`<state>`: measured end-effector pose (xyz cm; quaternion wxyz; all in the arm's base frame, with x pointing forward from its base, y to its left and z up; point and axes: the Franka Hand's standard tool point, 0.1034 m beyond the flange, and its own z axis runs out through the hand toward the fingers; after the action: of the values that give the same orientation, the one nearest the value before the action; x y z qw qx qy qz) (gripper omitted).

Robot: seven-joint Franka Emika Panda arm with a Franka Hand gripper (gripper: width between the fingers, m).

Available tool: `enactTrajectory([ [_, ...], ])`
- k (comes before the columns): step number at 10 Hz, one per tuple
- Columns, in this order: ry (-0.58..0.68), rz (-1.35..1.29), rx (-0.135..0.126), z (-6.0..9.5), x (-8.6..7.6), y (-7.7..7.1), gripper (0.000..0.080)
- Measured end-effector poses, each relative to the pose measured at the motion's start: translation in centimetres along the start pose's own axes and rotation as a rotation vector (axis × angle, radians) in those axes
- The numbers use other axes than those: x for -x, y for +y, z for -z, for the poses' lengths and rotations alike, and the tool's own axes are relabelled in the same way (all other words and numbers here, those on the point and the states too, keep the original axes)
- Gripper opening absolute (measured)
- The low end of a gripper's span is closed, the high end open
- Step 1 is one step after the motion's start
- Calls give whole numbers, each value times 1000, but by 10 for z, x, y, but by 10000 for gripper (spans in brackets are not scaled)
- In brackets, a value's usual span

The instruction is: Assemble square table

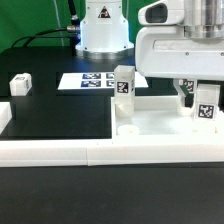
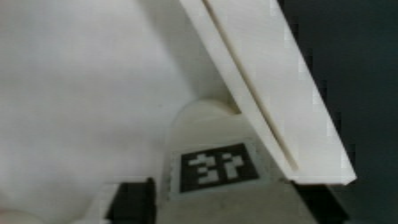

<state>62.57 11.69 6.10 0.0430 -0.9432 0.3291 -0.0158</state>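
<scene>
The square tabletop slab [image 1: 160, 122] lies flat at the exterior view's right, against the white rail. One white tagged leg [image 1: 123, 90] stands upright on its far-left corner. My gripper [image 1: 198, 100] is over the slab's right corner, shut on a second tagged leg [image 1: 206, 108] that stands upright on the slab. In the wrist view this leg [image 2: 217, 165] sits between my dark fingers [image 2: 134, 202], its tag facing the camera, with the slab [image 2: 89, 90] beneath it. A third leg [image 1: 20, 84] lies at the far left on the black mat.
White border rails [image 1: 100, 150] run along the front and up the left side; one shows in the wrist view [image 2: 267, 80] beside the held leg. The marker board [image 1: 92, 80] lies at the back in front of the robot base [image 1: 103, 30].
</scene>
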Motion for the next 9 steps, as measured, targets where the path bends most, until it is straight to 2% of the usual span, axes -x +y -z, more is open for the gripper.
enactTrajectory([
  [4,1,-258,0,0,0,0,287],
  [7,-49,-697,-40,0,-5,3,288],
  [9,-65,-929,-46,-1,-4,0,288],
])
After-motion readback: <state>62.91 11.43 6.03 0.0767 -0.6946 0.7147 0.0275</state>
